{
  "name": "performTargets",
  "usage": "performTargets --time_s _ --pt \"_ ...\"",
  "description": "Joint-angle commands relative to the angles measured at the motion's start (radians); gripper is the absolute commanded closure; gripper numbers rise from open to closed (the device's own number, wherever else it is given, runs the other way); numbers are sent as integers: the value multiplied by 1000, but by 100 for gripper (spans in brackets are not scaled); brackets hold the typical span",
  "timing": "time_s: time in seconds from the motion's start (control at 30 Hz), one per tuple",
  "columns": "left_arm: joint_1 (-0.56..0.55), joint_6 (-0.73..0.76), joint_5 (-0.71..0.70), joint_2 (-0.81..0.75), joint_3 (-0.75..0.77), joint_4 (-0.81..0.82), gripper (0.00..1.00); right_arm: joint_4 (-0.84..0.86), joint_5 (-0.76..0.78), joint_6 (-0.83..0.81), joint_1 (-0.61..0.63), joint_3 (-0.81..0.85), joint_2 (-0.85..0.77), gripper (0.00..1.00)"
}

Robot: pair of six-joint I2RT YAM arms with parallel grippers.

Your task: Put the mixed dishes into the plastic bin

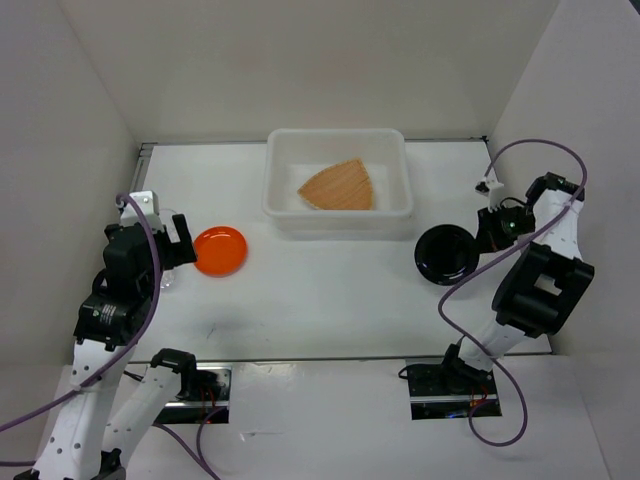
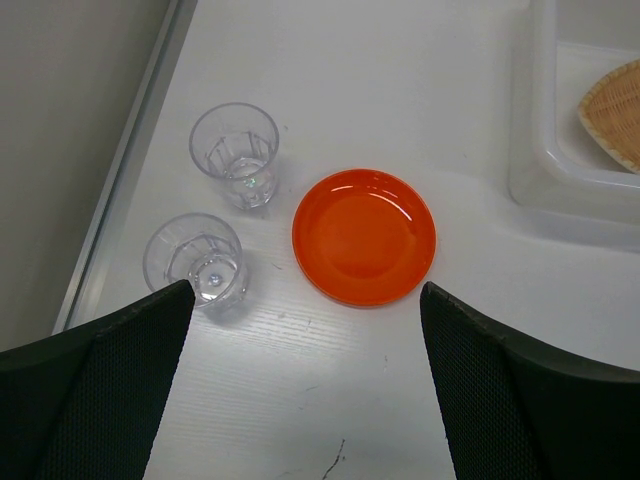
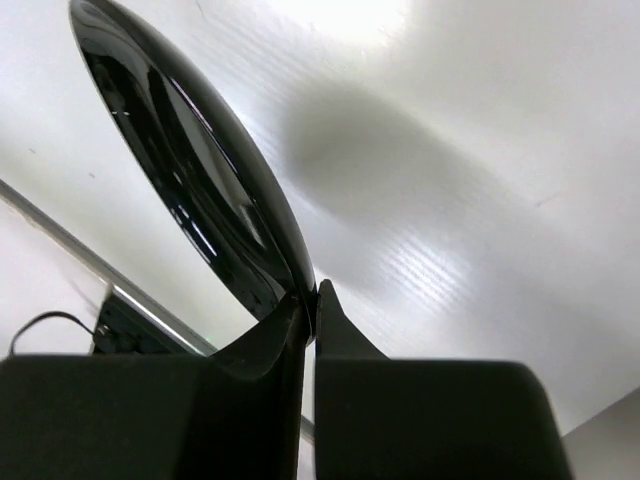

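The tan woven basket tray [image 1: 340, 187] lies inside the translucent white plastic bin [image 1: 338, 222] at the back middle. The orange plate [image 1: 220, 250] sits on the table left of the bin; it also shows in the left wrist view [image 2: 364, 236]. Two clear cups [image 2: 235, 152] [image 2: 196, 261] stand upright left of it. My left gripper [image 2: 305, 330] is open and empty, just left of the orange plate. My right gripper [image 3: 312, 300] is shut on the rim of the glossy black plate [image 3: 190, 170], held above the table right of the bin [image 1: 447, 254].
White walls enclose the table on the left, back and right. A metal strip [image 2: 130, 150] runs along the table's left edge beside the cups. The right arm's cable [image 1: 470, 290] loops over the table's right side.
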Motion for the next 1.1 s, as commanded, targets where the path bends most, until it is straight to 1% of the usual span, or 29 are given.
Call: performTargets --time_s 0.0,0.07,0.1,0.13,0.17,0.2,0.23,0.27,0.3,0.33,0.37,0.4,0.43,0.47,0.53,0.57,0.63,0.67,0.77,0.83,0.87,1.07 --pt "5 -11 -16 1 -5 41 0 -30 -151 15 9 121 19 100" --pt "5 -11 -16 1 -5 41 0 -30 -193 64 29 192 48 100" --pt "5 -11 -16 1 -5 41 0 -30 -230 78 43 270 48 100" --pt "5 -11 -16 1 -5 41 0 -30 -249 88 70 310 61 100" --pt "5 -11 -16 -9 -5 41 0 -30 -268 117 86 409 74 100" --pt "5 -11 -16 -9 -5 41 0 -30 -287 137 104 467 88 100" --pt "5 -11 -16 -9 -5 41 0 -30 -316 162 148 529 107 100" --pt "5 -11 -16 -9 -5 41 0 -30 -327 189 173 595 158 100" --pt "5 -11 -25 -9 -5 41 0 -30 -336 244 196 731 189 100" --pt "15 -11 -25 -9 -5 41 0 -30 -345 274 245 802 258 100" --pt "15 -20 -34 -18 -5 41 0 -30 -345 308 268 873 298 100" --pt "15 -20 -34 -18 -5 41 0 -30 -345 381 291 1020 343 100" --pt "15 -20 -34 -18 -5 41 0 -30 -357 401 331 1077 405 100" --pt "15 -20 -43 -29 -5 41 0 -6 -332 412 365 1132 421 100" --pt "15 -20 -43 -29 -5 41 0 22 -251 423 442 1142 447 100" --pt "15 -20 -43 -38 -5 41 0 22 -235 423 500 1177 488 100" --pt "15 -29 -43 -38 -5 41 0 60 -168 461 551 1214 533 100" --pt "15 -29 -52 -38 -5 41 0 73 -148 461 589 1231 582 100" --pt "15 -29 -52 -27 -5 41 0 108 -65 503 646 1301 686 100" --pt "15 -29 -52 -18 -5 41 0 119 -29 503 672 1340 731 100" --pt "15 -29 -52 -18 -5 41 0 119 6 503 696 1354 778 100" --pt "15 -29 -52 4 -5 41 0 150 124 527 742 1503 947 100"
